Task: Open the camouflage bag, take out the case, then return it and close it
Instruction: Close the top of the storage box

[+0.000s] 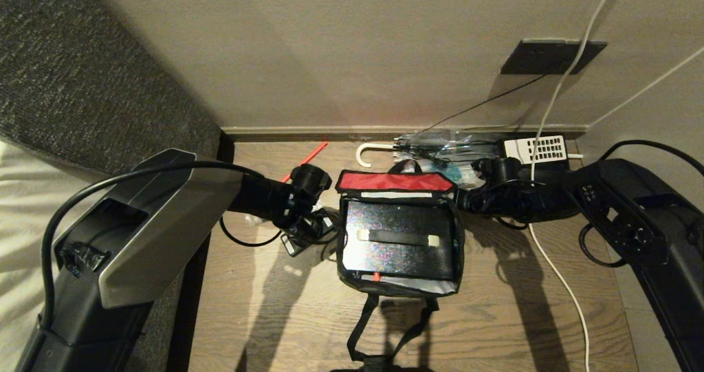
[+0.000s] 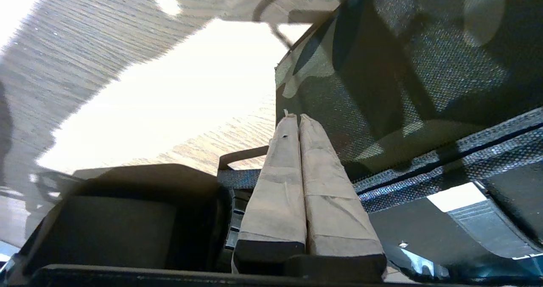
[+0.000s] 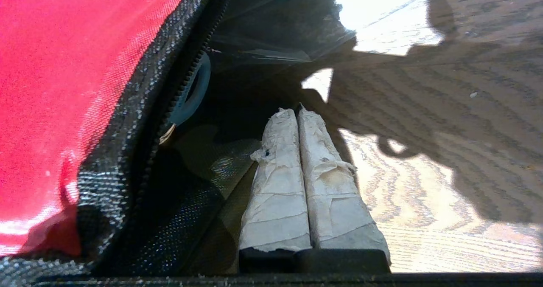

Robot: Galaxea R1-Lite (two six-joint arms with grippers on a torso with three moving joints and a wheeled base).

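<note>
My bag [image 1: 400,234] sits in the middle of the head view, on the wood floor [image 1: 495,317]. It is open. Its red flap [image 1: 393,181] is folded back toward the wall. The case [image 1: 397,239] lies flat inside it, and I can see its whole top.

My left fingers [image 2: 299,121] are pressed together and hold nothing. They are just beside the bag's left wall, low by the floor. My right fingers [image 3: 297,115] are pressed together too, and they hold nothing. They are by the bag's upper right corner, next to the zipper [image 3: 186,87] and the red lining.

I cannot tell if the case has been out yet. If it has not, I think the best way is to hold the bag's rim down with one set of fingers and lift the case by its strap [image 1: 398,237] with the other. I should lift it straight up so it does not catch on the soft walls. If it is already back, I should pull the flap over and then run the zipper along slowly.

The bag is soft woven cloth, green and dark in patches, and it bends easily. The lining looks smooth. The case looks hard, flat and shiny with tiny sparkles. It has a small red latch [image 1: 376,277] at the near edge. My fingers are wrapped in pale wrinkly tape.
</note>
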